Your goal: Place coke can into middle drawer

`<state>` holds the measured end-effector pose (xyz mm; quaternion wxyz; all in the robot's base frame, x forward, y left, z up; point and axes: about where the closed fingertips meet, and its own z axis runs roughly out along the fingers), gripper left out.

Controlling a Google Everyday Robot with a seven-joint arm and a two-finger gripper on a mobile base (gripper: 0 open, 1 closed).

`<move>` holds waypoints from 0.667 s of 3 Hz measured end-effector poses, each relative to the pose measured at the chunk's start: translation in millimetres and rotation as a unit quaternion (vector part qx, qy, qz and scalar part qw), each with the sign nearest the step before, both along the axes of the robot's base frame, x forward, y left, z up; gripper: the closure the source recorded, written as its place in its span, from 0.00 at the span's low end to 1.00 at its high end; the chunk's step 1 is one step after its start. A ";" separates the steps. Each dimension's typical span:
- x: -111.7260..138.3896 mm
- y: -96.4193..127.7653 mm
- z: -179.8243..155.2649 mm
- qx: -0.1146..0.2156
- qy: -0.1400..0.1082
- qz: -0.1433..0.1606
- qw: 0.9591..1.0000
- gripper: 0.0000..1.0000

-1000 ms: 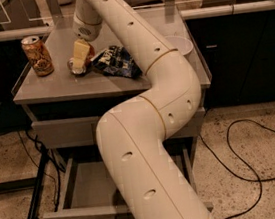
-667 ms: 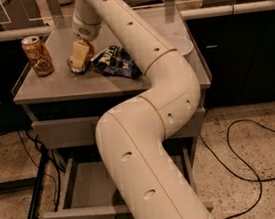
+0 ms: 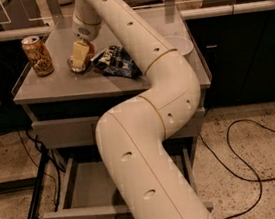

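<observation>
Camera view: we are seeing the gripper (image 3: 81,54) sitting on the coke can (image 3: 90,50) at eleven o'clock on the cabinet top (image 3: 73,82); we cannot tell its grip. The middle drawer (image 3: 82,189) is standing open at seven o'clock, likely to receive it.

gripper (image 3: 81,56): pale cream-yellow, upper left of the frame, at the coke can
coke can (image 3: 90,49): red-orange
tall can (image 3: 38,55): brown-gold, patterned
bag (image 3: 116,62): dark blue, white marks
arm (image 3: 150,130): cream-white, thin gold bands
middle drawer (image 3: 86,216): grey
floor (image 3: 253,146): speckled beige
</observation>
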<state>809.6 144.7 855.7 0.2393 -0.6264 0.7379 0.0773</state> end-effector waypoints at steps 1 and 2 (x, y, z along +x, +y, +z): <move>1.8 2.1 -1.1 0.002 -0.002 0.001 1.000 1.00; 7.5 4.1 18.4 0.006 -0.034 0.008 0.999 1.00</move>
